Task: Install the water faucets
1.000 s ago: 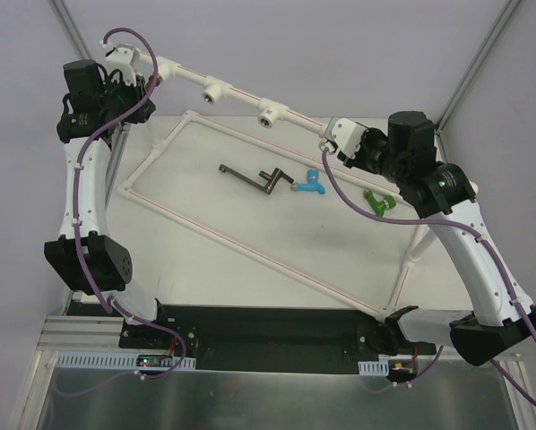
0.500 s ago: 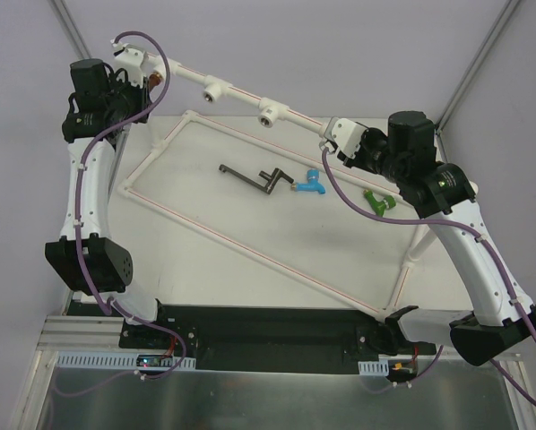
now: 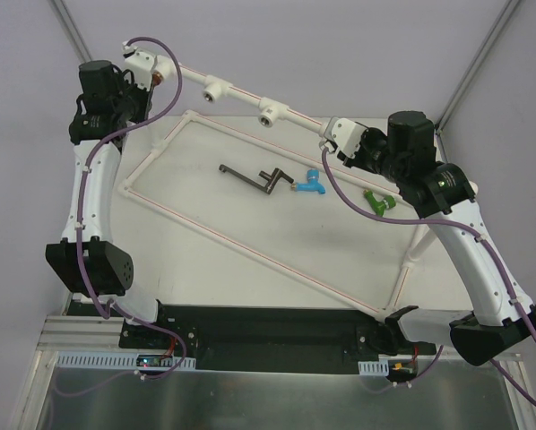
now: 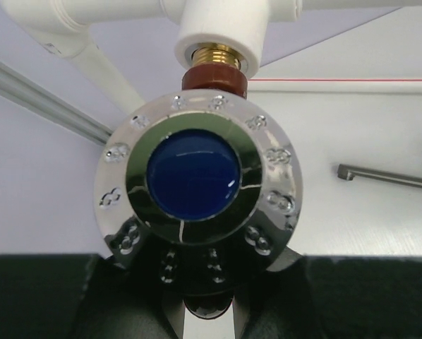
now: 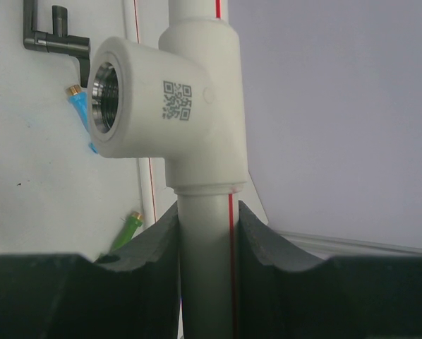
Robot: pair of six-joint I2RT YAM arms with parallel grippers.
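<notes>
Top view: blue plastic faucet (image 3: 311, 184) and green faucet (image 3: 376, 202) are lying on the desk (image 3: 205, 204) at 3 o'clock. Left wrist: left jaws are clamping the red-brown, chrome-knobbed faucet (image 4: 197, 176), seated in the white socket (image 4: 221, 25) at 12 o'clock. Right wrist: right jaws are clamping the white plastic pipe (image 5: 205, 282).

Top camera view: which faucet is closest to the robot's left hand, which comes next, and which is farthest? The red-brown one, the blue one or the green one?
1. The red-brown faucet: gripped in the left hand, far left.
2. The blue faucet: lying mid-table.
3. The green faucet: lying over on the right side.
</notes>
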